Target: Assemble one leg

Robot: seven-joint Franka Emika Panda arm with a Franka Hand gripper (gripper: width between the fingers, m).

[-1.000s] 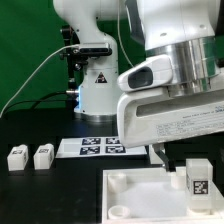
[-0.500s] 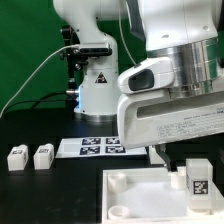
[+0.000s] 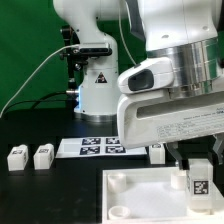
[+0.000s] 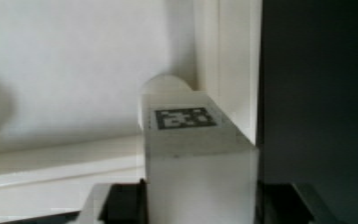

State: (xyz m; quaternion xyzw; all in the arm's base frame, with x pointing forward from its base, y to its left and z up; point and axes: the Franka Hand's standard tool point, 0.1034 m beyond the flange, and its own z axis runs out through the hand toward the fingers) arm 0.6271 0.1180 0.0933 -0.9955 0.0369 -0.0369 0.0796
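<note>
My gripper (image 3: 196,165) is shut on a leg (image 3: 198,178), a small white block with a square tag on its face. It holds the leg upright over the near right corner of the large white tray-like piece (image 3: 135,190). In the wrist view the leg (image 4: 197,140) fills the middle between my black fingers (image 4: 119,203), with the tray's white surface (image 4: 69,90) behind it. Two look-alike legs (image 3: 18,157) (image 3: 43,156) stand on the table at the exterior view's left. Another leg (image 3: 157,152) shows partly behind my gripper.
The marker board (image 3: 100,147) lies flat on the black table behind the tray-like piece. The arm's white base (image 3: 95,90) stands further back, with cables at its left. My large white hand housing (image 3: 170,115) hides the right side of the scene.
My gripper has closed on the leg. Nothing else has moved.
</note>
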